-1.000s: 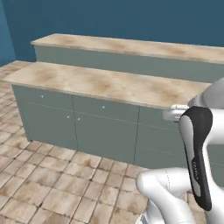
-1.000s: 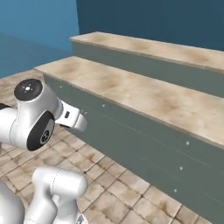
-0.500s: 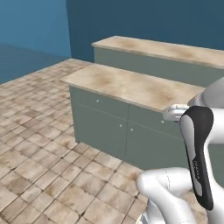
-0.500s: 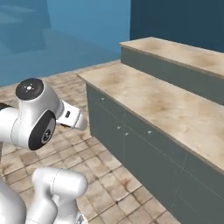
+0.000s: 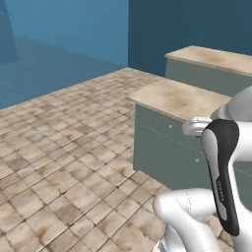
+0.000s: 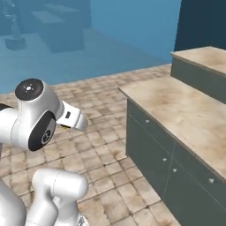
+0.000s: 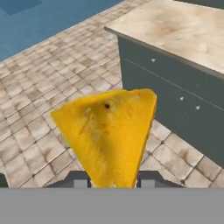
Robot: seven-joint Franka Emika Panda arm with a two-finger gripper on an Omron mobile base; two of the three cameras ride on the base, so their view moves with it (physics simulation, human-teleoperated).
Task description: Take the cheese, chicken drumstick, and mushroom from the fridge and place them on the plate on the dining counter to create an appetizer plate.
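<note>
Looking from the left base view, the white arm fills the lower right, and the near surface (image 5: 182,101) with its beige marble-look top and grey-green front stands just beyond it, a second, higher top (image 5: 216,58) behind. The jaws themselves cannot be made out here, and no plate shows on either top.

From the right base view, the same surface (image 6: 176,110) runs off to the right edge, cut by the frame; a sliver of yellow at the hand (image 6: 66,128) hints at the cheese, but it is too small to be sure.

In the hand view, the cheese (image 7: 107,133) sits straight ahead of the jaws, clamped between the 2 dark fingertips (image 7: 78,178), its narrow end down in the grip and its broad edge pointing away from them. Beyond and to the upper right of the jaws lies the surface (image 7: 183,30), well apart from the cheese, with tiled floor (image 7: 39,78) between. Judging by this, the coming move turns on carrying the wedge toward a plate that remains unseen; whether this top is the dining counter cannot be told, since no stools show.
</note>
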